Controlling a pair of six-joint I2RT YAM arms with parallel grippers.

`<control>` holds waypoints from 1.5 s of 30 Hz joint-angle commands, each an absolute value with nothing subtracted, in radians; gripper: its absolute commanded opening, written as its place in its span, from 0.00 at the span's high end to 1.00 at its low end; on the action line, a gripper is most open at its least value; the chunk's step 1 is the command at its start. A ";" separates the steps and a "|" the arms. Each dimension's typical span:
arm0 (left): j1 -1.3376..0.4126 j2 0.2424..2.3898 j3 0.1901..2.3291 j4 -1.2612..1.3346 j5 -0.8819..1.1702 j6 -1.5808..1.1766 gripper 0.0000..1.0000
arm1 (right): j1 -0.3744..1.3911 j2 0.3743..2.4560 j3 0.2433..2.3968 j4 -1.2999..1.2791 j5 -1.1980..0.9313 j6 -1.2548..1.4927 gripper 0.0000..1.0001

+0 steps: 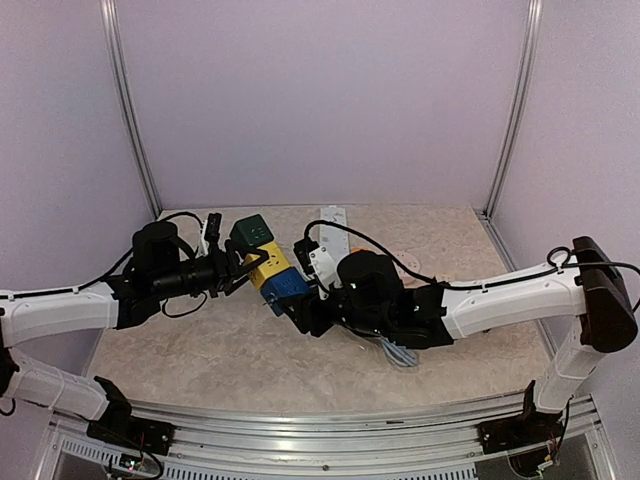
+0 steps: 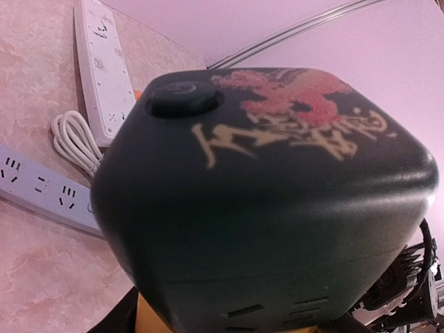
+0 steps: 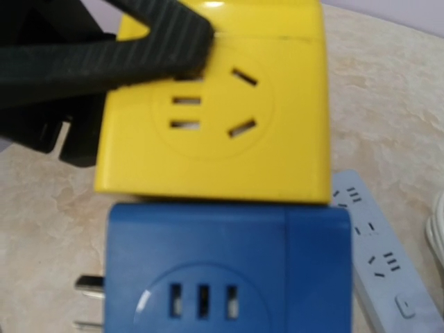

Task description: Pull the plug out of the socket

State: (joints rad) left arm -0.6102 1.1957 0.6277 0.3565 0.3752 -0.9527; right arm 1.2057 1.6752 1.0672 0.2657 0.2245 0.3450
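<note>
Three cube adapters are joined in a row and held above the table: a dark green cube (image 1: 252,232), a yellow cube (image 1: 268,264) and a blue cube (image 1: 288,290). My left gripper (image 1: 232,270) is shut on the yellow cube; one of its black fingers (image 3: 139,48) presses on the yellow face (image 3: 229,125). The green cube (image 2: 263,194) fills the left wrist view. My right gripper (image 1: 303,303) is shut on the blue cube (image 3: 229,270); its fingers show in the top view. Metal prongs (image 3: 90,284) stick out of the blue cube's left side.
A white power strip (image 1: 333,218) lies at the back of the table and shows in the left wrist view (image 2: 104,76). A pale grey strip (image 2: 41,187) lies beside a coiled white cable (image 2: 73,139); this strip also shows in the right wrist view (image 3: 374,243). Walls enclose the table.
</note>
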 commanded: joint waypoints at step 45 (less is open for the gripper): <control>-0.585 1.117 0.623 0.290 0.288 -0.918 0.64 | 1.229 1.563 1.013 0.424 0.028 0.256 1.00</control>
State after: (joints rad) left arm -0.6144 1.1156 0.6006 0.2989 0.3653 -0.9619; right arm 1.2156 1.6562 1.0416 0.2996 0.1951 0.3496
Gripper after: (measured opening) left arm 0.627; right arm 0.605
